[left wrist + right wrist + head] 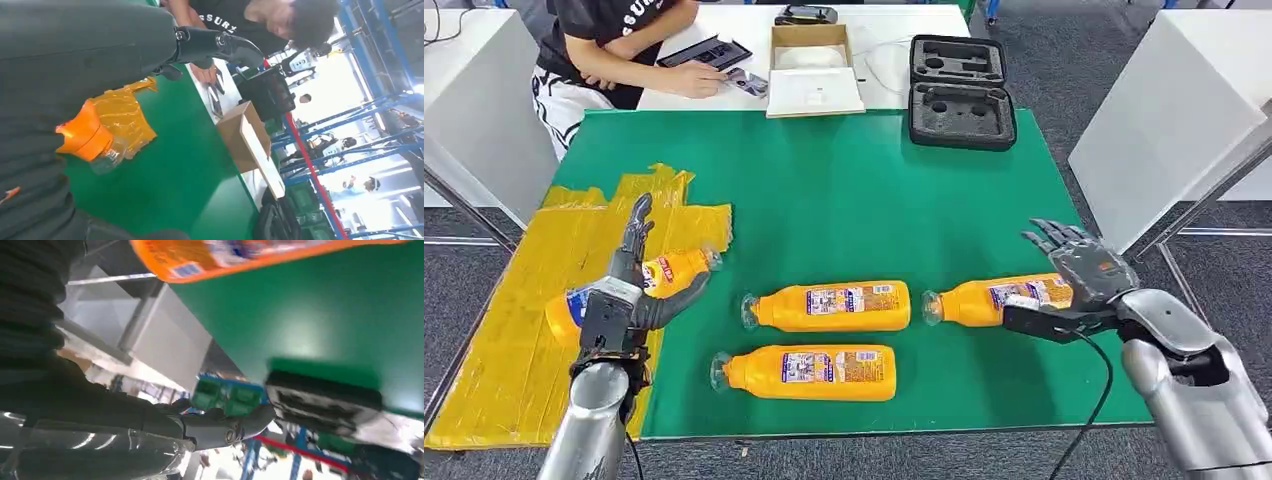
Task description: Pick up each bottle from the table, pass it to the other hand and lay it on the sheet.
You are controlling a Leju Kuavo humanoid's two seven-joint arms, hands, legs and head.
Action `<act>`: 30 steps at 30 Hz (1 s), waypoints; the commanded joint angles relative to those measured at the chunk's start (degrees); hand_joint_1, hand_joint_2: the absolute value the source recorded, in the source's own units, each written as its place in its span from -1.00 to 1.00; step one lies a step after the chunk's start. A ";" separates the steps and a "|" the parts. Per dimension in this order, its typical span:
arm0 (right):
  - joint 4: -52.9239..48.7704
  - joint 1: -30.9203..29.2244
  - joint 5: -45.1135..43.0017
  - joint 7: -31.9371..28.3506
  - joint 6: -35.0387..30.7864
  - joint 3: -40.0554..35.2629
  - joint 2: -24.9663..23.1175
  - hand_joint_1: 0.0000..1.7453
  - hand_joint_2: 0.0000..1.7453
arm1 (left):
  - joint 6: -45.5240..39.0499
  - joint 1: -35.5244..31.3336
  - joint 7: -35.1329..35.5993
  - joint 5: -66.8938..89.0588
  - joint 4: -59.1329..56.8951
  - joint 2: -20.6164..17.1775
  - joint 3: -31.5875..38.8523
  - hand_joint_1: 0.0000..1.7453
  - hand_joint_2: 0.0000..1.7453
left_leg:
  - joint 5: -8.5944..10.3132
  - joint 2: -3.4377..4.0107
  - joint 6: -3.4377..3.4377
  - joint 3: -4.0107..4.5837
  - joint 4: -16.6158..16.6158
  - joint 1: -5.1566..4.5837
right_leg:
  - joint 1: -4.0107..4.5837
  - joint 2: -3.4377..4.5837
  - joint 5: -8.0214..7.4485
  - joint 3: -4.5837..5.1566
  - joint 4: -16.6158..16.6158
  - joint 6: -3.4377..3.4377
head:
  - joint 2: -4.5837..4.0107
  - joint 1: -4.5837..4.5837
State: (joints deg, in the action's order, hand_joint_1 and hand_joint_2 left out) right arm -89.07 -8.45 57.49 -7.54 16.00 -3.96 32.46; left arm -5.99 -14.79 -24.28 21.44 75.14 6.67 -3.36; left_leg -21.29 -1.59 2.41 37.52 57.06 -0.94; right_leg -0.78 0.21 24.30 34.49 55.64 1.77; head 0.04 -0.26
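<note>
Several orange bottles with clear caps lie on their sides. One bottle (679, 272) (86, 137) rests on the yellow sheet (514, 340) (126, 114) at the left. My left hand (629, 290) (75, 60) hovers over it with fingers straight and thumb spread, gripping nothing. Two more bottles (829, 306) (809, 372) lie mid-table on the green mat (844, 190). A further bottle (994, 298) (240, 255) lies to the right. My right hand (1074, 280) (100, 405) is at its base end, fingers spread above it, not closed on it.
A person (614, 40) sits at the far left of the table, hands on a white top. An open cardboard box (809, 65) and a black foam case (959, 90) (325, 400) stand at the back. White tables flank both sides.
</note>
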 commanded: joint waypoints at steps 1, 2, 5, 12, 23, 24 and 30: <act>9.02 -3.04 -2.76 -1.27 2.79 1.64 3.29 -1.00 1.00 | -0.33 -3.02 -0.30 -0.76 -3.28 -1.08 -2.00 -1.00 1.00 | -0.06 0.07 -0.12 -0.19 0.00 0.04 | 0.05 -0.02 0.04 -0.22 -0.06 -0.04 | 0.00 -0.02; 9.02 -3.04 -2.76 -1.27 2.79 1.64 3.29 -1.00 1.00 | -0.33 -3.02 -0.30 -0.76 -3.28 -1.08 -2.00 -1.00 1.00 | -0.13 0.12 -0.18 -0.31 0.03 0.06 | 0.08 -0.01 0.09 -0.37 -0.06 -0.07 | 0.00 0.00; 8.97 -2.96 -2.66 -1.18 2.74 1.47 3.11 -1.00 1.00 | -0.33 -3.03 -0.31 -0.76 -3.28 -1.08 -2.00 -1.00 1.00 | -0.13 0.15 -0.18 -0.30 0.02 0.07 | 0.08 0.02 0.08 -0.35 -0.06 -0.07 | 0.00 0.00; 13.75 -3.72 -5.58 -1.64 4.39 1.78 4.70 -1.00 1.00 | -0.87 -4.60 -0.86 -1.62 -5.52 -1.19 -2.75 -1.00 1.00 | -0.10 0.06 -0.15 -0.28 0.00 0.07 | 0.08 -0.05 0.08 -0.33 -0.08 -0.06 | 0.00 0.00; 23.96 -8.05 -3.65 -2.34 2.14 -1.04 1.47 -1.00 1.00 | -0.89 -6.12 -1.40 -2.09 -7.46 -0.66 -4.30 -1.00 1.00 | -0.20 0.30 -0.25 -0.50 0.01 0.11 | 0.13 0.14 0.09 -0.54 -0.12 -0.11 | 0.00 0.00; 24.06 -8.13 -3.51 -2.31 2.12 -1.37 1.04 -1.00 1.00 | -0.88 -6.09 -1.40 -2.10 -7.45 -0.49 -4.39 -1.00 1.00 | -0.06 0.17 -0.12 -0.24 -0.04 0.06 | 0.07 0.08 0.00 -0.26 -0.11 -0.05 | 0.00 0.00; 28.96 -9.67 -1.85 -2.03 0.39 -3.73 -1.30 -1.00 1.00 | -0.95 -6.07 -1.11 -2.01 -7.64 -0.04 -4.55 -1.00 1.00 | -0.09 0.20 -0.13 -0.30 -0.04 0.09 | 0.11 0.10 0.02 -0.32 -0.13 -0.06 | 0.00 0.00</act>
State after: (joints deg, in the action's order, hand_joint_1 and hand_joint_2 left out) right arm -69.62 -13.88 54.90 -9.64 17.69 -3.50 36.18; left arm -6.95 -18.57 -25.75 19.61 71.78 6.71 -6.69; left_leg -21.28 -1.57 2.41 37.50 57.06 -0.94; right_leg -0.77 0.21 24.29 34.48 55.64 1.78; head 0.04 -0.26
